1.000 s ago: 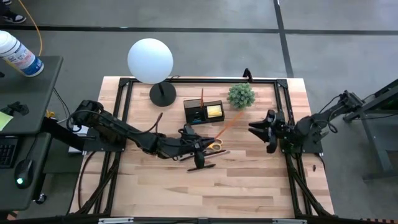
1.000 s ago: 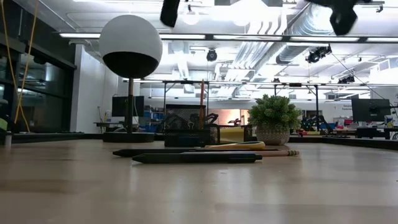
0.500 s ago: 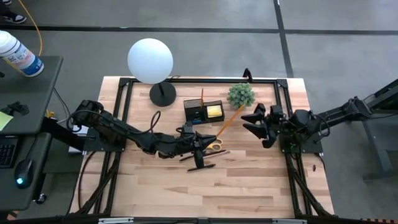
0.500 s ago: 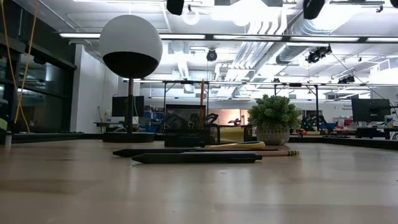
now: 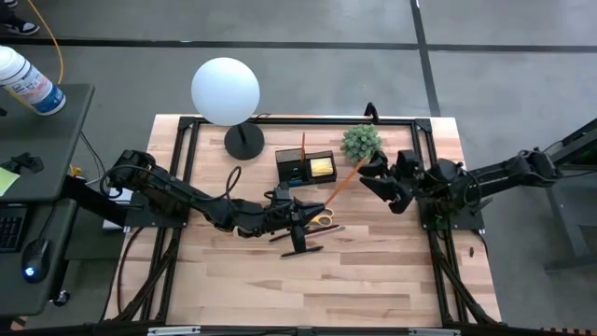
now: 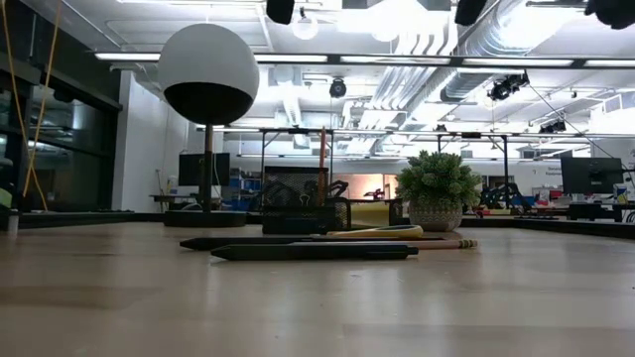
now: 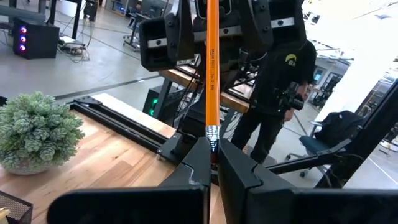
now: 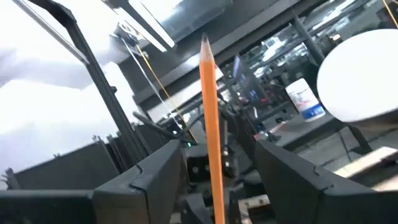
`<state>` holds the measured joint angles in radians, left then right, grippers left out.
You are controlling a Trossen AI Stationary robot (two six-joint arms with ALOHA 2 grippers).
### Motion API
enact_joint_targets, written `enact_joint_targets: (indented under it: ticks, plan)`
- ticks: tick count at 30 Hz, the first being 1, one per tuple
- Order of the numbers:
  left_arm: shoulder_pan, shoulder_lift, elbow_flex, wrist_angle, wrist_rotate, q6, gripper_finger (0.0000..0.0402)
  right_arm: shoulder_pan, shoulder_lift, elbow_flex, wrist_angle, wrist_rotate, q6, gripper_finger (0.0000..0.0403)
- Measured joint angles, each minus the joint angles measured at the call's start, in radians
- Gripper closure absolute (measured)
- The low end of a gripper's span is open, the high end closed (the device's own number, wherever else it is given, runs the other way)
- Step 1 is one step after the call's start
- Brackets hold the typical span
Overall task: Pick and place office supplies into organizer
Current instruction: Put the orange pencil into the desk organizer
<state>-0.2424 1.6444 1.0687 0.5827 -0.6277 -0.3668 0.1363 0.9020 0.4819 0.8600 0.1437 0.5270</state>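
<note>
Left gripper (image 5: 300, 211) pinches the eraser end of an orange pencil (image 5: 346, 176), which slants up toward one o'clock. My right gripper (image 5: 376, 177) is spread around its far tip, beside the potted plant (image 5: 361, 143). Scissors (image 5: 323, 220) and dark pens (image 6: 313, 252) lie on the wooden table (image 5: 373, 280). At twelve o'clock stands the organizer (image 5: 306, 167). I see a person (image 7: 273, 93) beyond the table.

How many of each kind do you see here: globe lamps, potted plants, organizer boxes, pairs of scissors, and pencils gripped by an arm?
White globe lamp on black base: 1
Small green potted plant: 1
Black rectangular organizer box: 1
Yellow-handled scissors: 1
Orange pencil held in left gripper: 1
Total: 5
</note>
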Motion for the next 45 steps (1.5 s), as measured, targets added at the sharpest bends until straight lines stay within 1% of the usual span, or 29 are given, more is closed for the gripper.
enact_joint_targets:
  ticks: [5, 10, 13, 16, 22, 27, 34, 38, 42, 45]
  plan:
    - [0.0, 0.0, 0.0, 0.0, 0.001, 0.0, 0.0401, -0.002, 0.035, 0.037, 0.008, -0.012, -0.007, 0.0196]
    - [0.0, 0.0, 0.0, 0.0, 0.001, 0.0, 0.0401, -0.019, 0.085, 0.086, 0.0, -0.051, -0.021, 0.0199]
    - [0.0, 0.0, 0.0, 0.0, 0.007, 0.0, 0.0401, -0.032, 0.114, 0.115, -0.005, -0.09, -0.034, 0.021]
    - [0.0, 0.0, 0.0, 0.0, 0.007, 0.001, 0.0401, -0.042, 0.137, 0.138, -0.006, -0.122, -0.037, 0.0233]
    - [0.0, 0.0, 0.0, -0.001, 0.008, 0.004, 0.0401, -0.062, 0.152, 0.159, -0.009, -0.177, -0.038, 0.0293]
    - [0.0, 0.0, 0.0, 0.0, 0.009, 0.005, 0.0401, -0.067, 0.152, 0.159, -0.01, -0.192, -0.038, 0.0335]
    - [0.0, 0.0, 0.0, 0.001, 0.014, 0.005, 0.0401, -0.068, 0.152, 0.159, -0.013, -0.2, -0.045, 0.038]
    - [-0.001, 0.0, 0.001, 0.001, 0.016, 0.004, 0.0401, -0.068, 0.153, 0.159, -0.015, -0.199, -0.046, 0.0386]
    - [-0.001, 0.0, 0.001, 0.0, 0.011, 0.005, 0.0399, -0.067, 0.153, 0.159, -0.014, -0.204, -0.039, 0.0375]
    - [0.0, 0.0, 0.001, -0.002, 0.01, 0.004, 0.0391, -0.067, 0.153, 0.159, -0.014, -0.205, -0.037, 0.0373]
